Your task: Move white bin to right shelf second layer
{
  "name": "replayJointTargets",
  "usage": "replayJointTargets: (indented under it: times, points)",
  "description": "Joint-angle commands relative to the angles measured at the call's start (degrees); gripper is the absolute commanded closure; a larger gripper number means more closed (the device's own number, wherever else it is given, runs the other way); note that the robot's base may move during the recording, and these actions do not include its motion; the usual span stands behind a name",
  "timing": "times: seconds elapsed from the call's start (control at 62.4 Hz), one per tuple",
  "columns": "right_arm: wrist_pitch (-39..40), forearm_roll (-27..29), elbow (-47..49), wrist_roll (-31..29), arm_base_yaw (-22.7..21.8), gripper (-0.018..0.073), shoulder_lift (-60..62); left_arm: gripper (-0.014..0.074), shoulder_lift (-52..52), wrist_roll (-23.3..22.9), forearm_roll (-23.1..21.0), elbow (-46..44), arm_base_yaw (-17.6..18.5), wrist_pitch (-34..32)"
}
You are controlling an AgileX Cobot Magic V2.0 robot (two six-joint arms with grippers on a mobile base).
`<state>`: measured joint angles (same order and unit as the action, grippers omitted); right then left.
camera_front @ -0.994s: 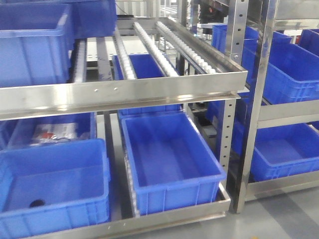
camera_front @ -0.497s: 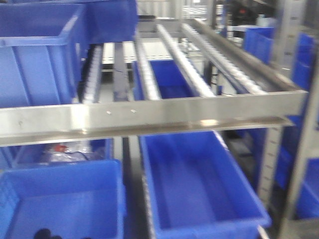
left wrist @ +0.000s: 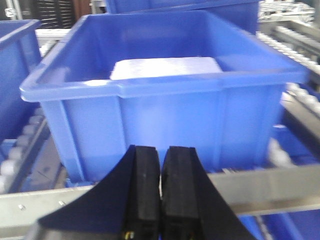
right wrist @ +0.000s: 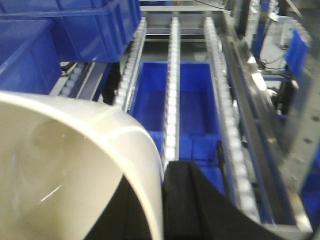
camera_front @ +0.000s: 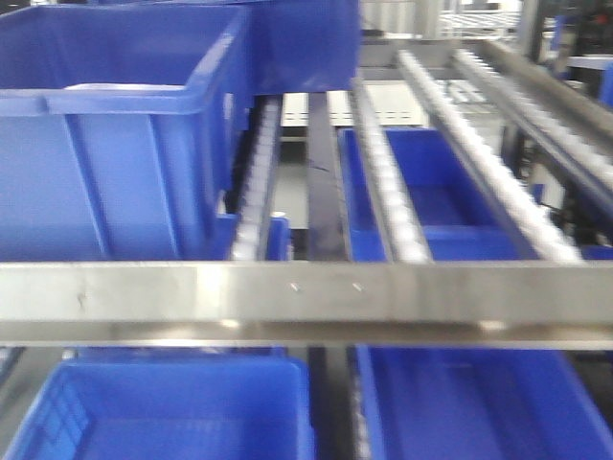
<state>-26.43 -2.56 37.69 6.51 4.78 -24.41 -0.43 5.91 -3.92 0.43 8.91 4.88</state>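
The white bin [right wrist: 65, 165] fills the lower left of the right wrist view, glossy and cream inside. My right gripper [right wrist: 159, 175] is shut on its rim wall, one black finger inside and one outside. Beyond the bin run the roller rails [right wrist: 172, 80] of the shelf level. The front view shows the same rails [camera_front: 479, 182] behind the riveted front bar [camera_front: 306, 292]; neither gripper shows there. My left gripper [left wrist: 161, 150] is shut on nothing, just in front of a blue crate [left wrist: 165, 100] on the rollers.
A pale flat sheet [left wrist: 165, 67] lies in the blue crate [camera_front: 115, 144] on the level's left side. More blue crates sit below the rails [camera_front: 450, 192] and on the lowest level [camera_front: 163, 412]. A steel side rail [right wrist: 250, 85] bounds the rollers on the right.
The front view has closed in on the rack. The front bar now sits lower and wider in the frame, the left crate looms larger, and the rails have shifted right.
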Motion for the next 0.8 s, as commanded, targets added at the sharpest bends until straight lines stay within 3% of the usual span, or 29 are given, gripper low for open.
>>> replayJointTargets:
  times: [0.0, 0.785]
  points:
    - [6.46, 0.07, 1.91, 0.05, -0.27, 0.0503, -0.45, 0.0512, -0.8, -0.2, -0.31, 2.11, 0.41, -4.88]
    - [6.46, 0.07, 1.91, 0.05, -0.27, 0.0503, -0.45, 0.0512, -0.8, -0.2, -0.31, 2.11, 0.41, -4.88]
